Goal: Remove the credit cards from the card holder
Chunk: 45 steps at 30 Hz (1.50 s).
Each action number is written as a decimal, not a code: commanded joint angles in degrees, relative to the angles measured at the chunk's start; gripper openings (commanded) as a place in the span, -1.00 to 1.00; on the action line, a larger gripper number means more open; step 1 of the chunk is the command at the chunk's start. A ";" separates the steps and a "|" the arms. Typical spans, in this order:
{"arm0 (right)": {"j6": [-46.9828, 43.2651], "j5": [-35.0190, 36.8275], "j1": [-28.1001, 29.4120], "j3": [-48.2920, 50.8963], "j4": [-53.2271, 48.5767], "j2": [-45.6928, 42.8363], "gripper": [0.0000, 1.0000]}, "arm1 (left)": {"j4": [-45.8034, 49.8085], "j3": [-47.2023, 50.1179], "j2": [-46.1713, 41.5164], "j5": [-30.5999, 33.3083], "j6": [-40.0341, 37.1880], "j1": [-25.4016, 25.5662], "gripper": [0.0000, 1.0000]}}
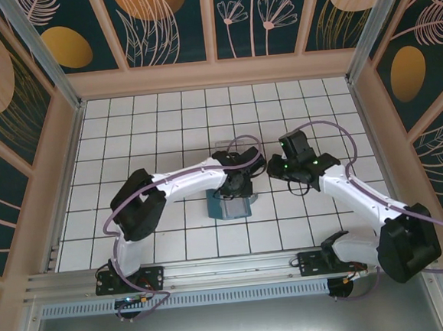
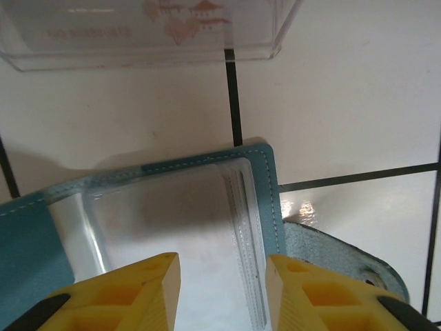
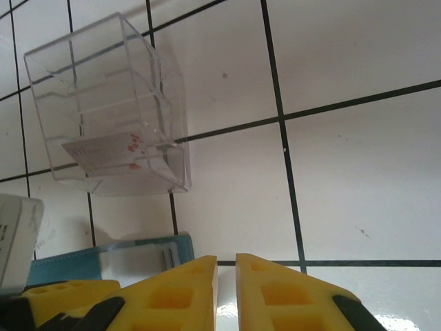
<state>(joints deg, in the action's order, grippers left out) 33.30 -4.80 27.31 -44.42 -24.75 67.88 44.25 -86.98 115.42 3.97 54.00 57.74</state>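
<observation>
While the flat teal-blue bifold card holder [image 2: 270, 186] lies open mid-table, left gripper [image 2: 224, 269] hangs part-open over its clear pocket [image 2: 172, 214], gripping nothing — extraction step. Right gripper [image 3: 226, 265] near-closed, empty, clear plastic tray [image 3: 110, 76] at 10 o'clock. Next: pinch inside pocket.

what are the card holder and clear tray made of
The card holder: likely leather or faux leather, matte teal, stitched along the edge, with a glossy clear plastic window. The clear tray: rigid transparent plastic, probably acrylic; tile lines show through it.
</observation>
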 commanded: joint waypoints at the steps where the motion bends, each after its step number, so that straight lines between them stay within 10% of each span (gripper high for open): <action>1: -1.70 -1.69 -0.69 1.28 1.11 -1.88 -0.68 | 3.04 -1.33 1.69 1.21 2.19 0.44 -0.25; 18: -1.67 -2.23 -1.91 3.67 0.48 -4.10 -0.69 | 2.83 0.12 4.59 1.23 1.34 0.40 -0.29; 45: -0.17 -5.85 -1.47 2.16 0.32 -3.66 -0.69 | -10.59 8.91 -6.22 0.25 0.14 0.17 -0.87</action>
<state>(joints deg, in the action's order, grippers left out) 32.27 -8.67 25.80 -41.30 -24.60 64.75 38.76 -80.12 113.06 5.02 54.72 57.98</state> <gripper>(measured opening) 0.157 0.071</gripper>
